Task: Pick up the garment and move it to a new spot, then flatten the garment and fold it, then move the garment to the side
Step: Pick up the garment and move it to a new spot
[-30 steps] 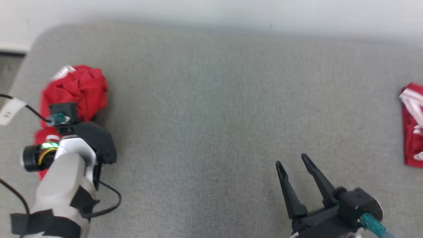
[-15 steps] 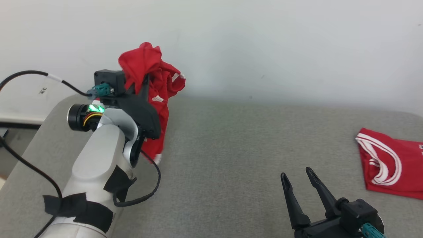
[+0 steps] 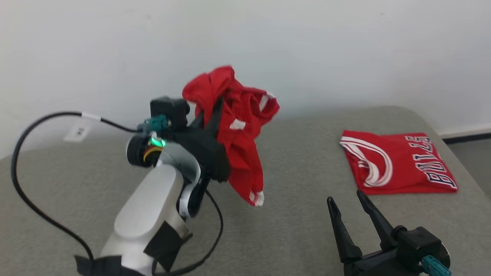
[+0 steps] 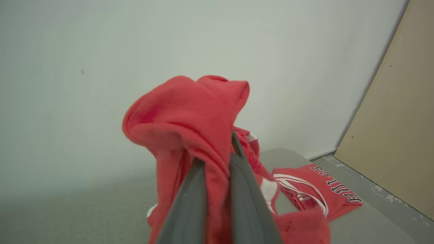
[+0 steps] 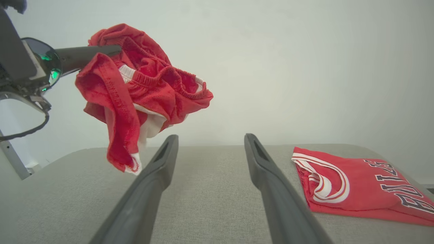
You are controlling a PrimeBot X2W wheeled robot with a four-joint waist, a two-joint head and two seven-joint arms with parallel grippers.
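Note:
A crumpled red garment [image 3: 238,130] with white trim hangs in the air above the grey table, bunched over the fingers of my left gripper [image 3: 216,105], which is shut on it. In the left wrist view the red cloth [image 4: 190,118] drapes over both fingers [image 4: 237,183]. The right wrist view shows the garment [image 5: 135,88] dangling at upper left, its lowest corner above the table. My right gripper [image 3: 347,201] sits low at the front right, open, with nothing between its fingers [image 5: 149,189].
A folded red jersey [image 3: 395,163] with white stripes and dark lettering lies flat at the table's right end. The grey padded table [image 3: 299,230] stands against a pale wall. A tan panel [image 4: 400,128] stands right of the table in the left wrist view.
My left gripper has lifted the garment off the table and carried it rightward toward the middle. The head camera has turned right and tilted up. The right gripper stays open.

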